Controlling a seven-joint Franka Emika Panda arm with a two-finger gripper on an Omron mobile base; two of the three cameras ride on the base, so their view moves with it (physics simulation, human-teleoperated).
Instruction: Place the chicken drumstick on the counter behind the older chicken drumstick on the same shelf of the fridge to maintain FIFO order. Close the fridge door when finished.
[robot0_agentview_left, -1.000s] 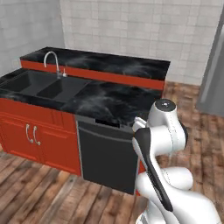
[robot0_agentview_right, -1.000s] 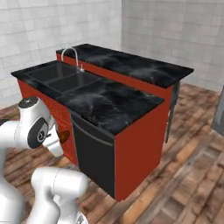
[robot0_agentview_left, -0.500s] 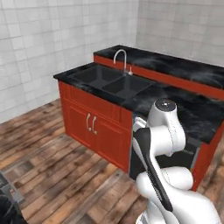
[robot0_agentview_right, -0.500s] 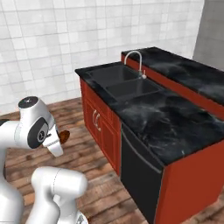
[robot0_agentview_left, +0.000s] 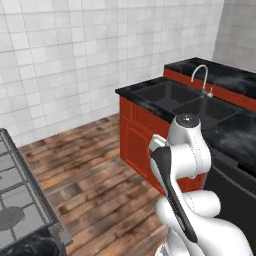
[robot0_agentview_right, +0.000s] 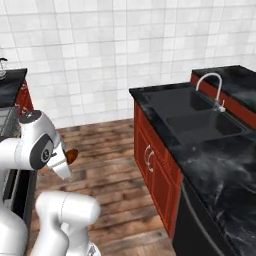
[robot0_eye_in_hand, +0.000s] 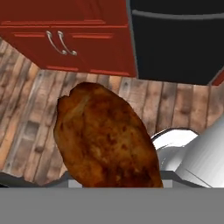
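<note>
1. Drumstick (robot0_eye_in_hand: 107, 140): big brown roasted piece, sits right at the jaws, bulk sticking out ahead of them and blocking the tips in the hand view. In the right base view a brown end (robot0_agentview_right: 72, 155) pokes out by the arm's hand, well above the floor.
2. Jaws: clamped on the drumstick, partly closed round its thick part; tips hidden behind the meat.
3. Handling, my guess: light, fairly firm, skin prob. greasy so could slip or swivel in the grip. Irregular shape, few flat faces. Best hold = across the meaty middle, not the thin bone end.
4. Ahead of the jaws, well apart: red cabinet (robot0_eye_in_hand: 70, 39) w/ handles, black dishwasher front (robot0_eye_in_hand: 175, 43), wood floor (robot0_eye_in_hand: 26, 131).
5. Fridge not seen; carry looks mid-way at most.
</note>
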